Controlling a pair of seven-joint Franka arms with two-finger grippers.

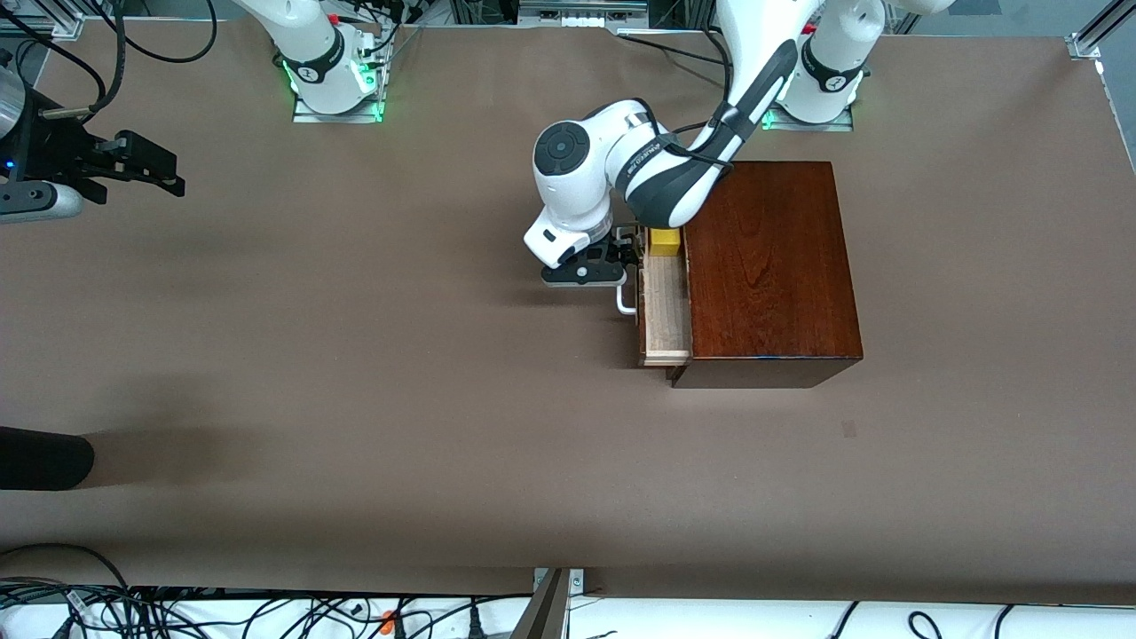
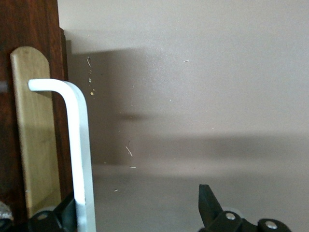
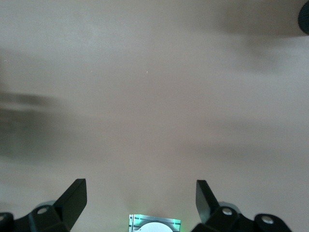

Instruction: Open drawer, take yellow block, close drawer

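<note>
The dark reddish-brown wooden box (image 1: 768, 266) stands toward the left arm's end of the table. Its drawer (image 1: 666, 311) is pulled partly out and shows its pale inside. The yellow block (image 1: 665, 240) lies in the drawer at the end farthest from the front camera. My left gripper (image 1: 611, 266) is open at the white handle (image 1: 626, 302). In the left wrist view the handle (image 2: 79, 154) stands just inside one finger (image 2: 65, 212) of the left gripper (image 2: 137, 208), with the drawer front (image 2: 34, 130) beside it. My right gripper (image 1: 155, 169) waits open and empty at the right arm's end (image 3: 140, 198).
A dark rounded object (image 1: 44, 457) juts onto the table at the right arm's end, nearer the front camera. Cables (image 1: 177, 612) run below the table's front edge. The right arm's base (image 3: 154, 224) shows under its gripper.
</note>
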